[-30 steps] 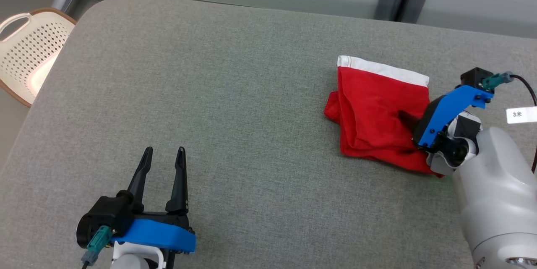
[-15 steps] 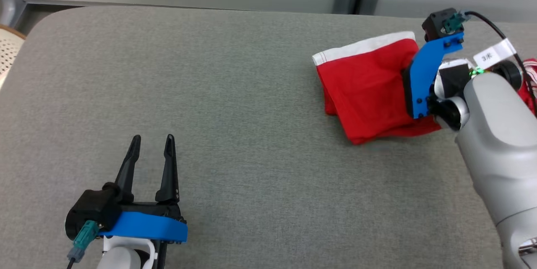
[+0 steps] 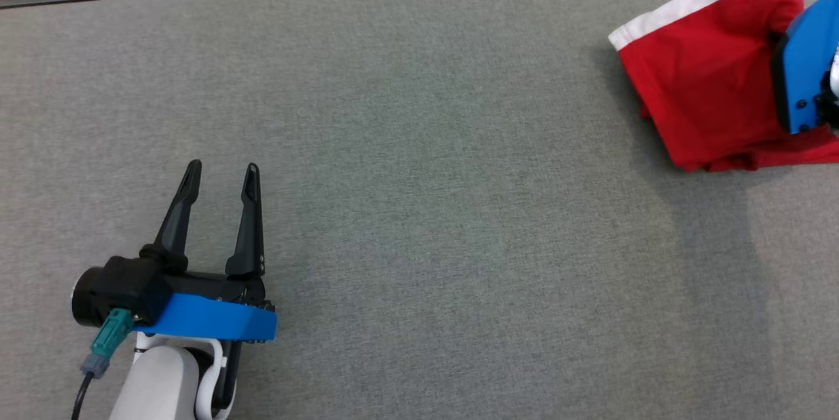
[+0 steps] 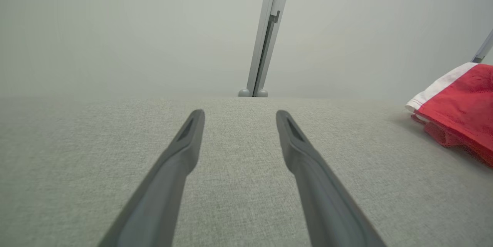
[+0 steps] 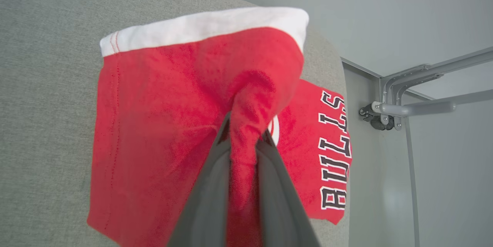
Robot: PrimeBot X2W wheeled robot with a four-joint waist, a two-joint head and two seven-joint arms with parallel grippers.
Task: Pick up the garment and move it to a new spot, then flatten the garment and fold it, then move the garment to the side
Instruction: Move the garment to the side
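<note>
The grey table (image 3: 419, 112) carries the red garment (image 3: 701, 79) with a white band near its far right edge. The right gripper (image 5: 244, 123) is closed tight on a fold of the garment. The left gripper (image 3: 223, 168), well apart at the near left, has its fingers spread wide and holds nothing.

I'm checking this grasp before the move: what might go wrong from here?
The right tool pinches only a narrow bunch of the garment, so it may slip out when moved. A separate lettered garment lies at the table edge and could slide off. The left tool, open, is too far to catch it.
</note>
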